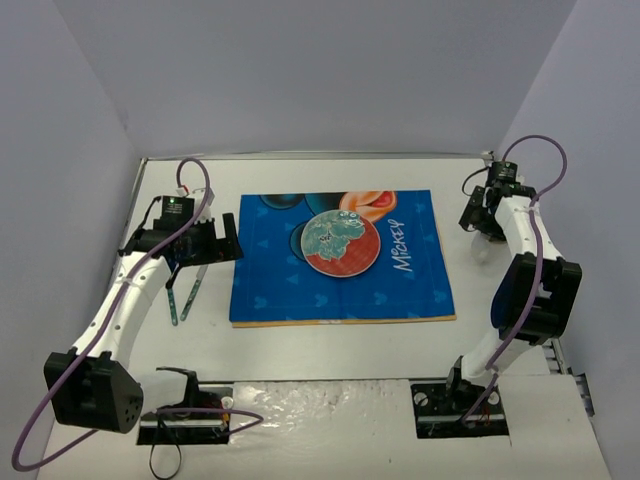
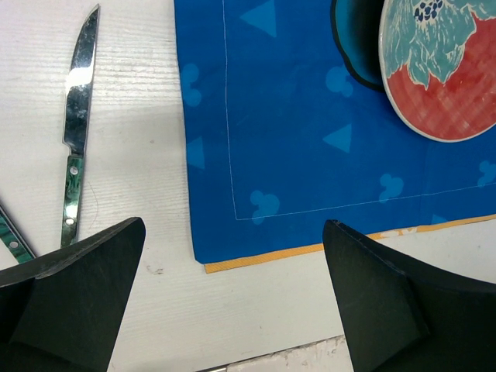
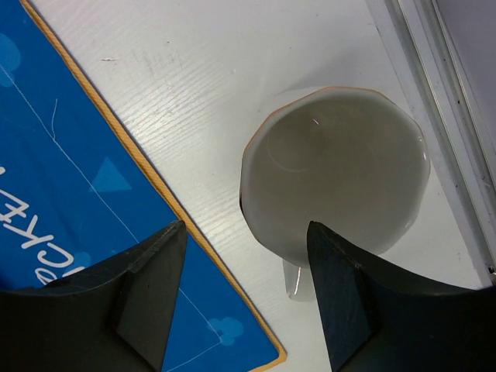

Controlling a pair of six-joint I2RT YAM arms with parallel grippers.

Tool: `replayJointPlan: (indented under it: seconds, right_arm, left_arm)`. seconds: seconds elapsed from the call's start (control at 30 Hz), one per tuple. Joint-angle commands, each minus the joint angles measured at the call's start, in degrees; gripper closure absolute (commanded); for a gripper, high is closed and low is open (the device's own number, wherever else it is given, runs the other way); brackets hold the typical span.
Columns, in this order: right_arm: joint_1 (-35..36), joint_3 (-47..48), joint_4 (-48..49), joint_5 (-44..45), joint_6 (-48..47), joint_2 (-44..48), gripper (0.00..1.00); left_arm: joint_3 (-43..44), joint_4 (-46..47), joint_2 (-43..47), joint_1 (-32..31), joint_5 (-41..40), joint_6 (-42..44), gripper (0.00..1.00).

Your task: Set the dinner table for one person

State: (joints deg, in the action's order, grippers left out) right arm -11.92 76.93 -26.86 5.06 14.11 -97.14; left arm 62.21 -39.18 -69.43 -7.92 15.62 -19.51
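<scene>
right gripper (image 3: 246, 232) spread | cup (image 3: 333, 159) rim partly covered | second utensil (image 2: 11, 239), maybe fork, cropped

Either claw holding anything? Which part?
Nothing held. The left claw is open over the placemat corner; the right claw is open above the cup, not gripping it.

White arms (image 1: 120, 300) with black joints, purple cables (image 1: 541, 137), black wedge fingers (image 2: 77, 294)

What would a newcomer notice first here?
The bright blue Mickey placemat in the middle of the white dinner table, with a round red-and-teal plate on it. A green-handled knife lies left of the mat near the open left claw; a pale cup sits by the right edge under the open right claw.
</scene>
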Motion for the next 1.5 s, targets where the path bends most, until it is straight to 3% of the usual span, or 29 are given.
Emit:
replayJointPlan:
  seconds: [0.0, 0.33, 0.7, 0.87, 1.07, 1.47]
  right_arm:
    - [0.06, 2.39, 1.87, 0.97, 0.94, -1.22, 0.42]
    - [-0.03, 3.88, 2.78, 2.36, 1.02, -4.87, 0.56]
    - [1.05, 5.28, 2.65, 6.66, -3.36, -2.37, 0.99]
    - [4.91, 8.52, 2.53, 8.96, -10.92, -0.01, 1.0]
    - [10.98, 17.6, 0.95, 4.69, -23.94, -0.87, 1.0]
    - [16.2, 26.63, -2.13, -21.48, -47.13, -5.98, 1.0]
  left_arm:
    - [0.7, 1.56, 1.74, -0.16, 0.5, 0.66, 0.03]
    - [0.17, 1.44, 2.19, -0.16, 0.0, 0.9, 0.03]
    - [0.38, 1.74, 1.62, -0.16, 0.21, 0.92, 0.03]
    - [0.71, 1.99, 1.09, -0.16, 0.69, 0.87, 0.03]
    - [0.63, 2.09, 0.43, -0.24, 1.52, 0.52, 0.03]
    - [0.81, 1.11, 0.43, -0.16, 0.87, 0.79, 0.03]
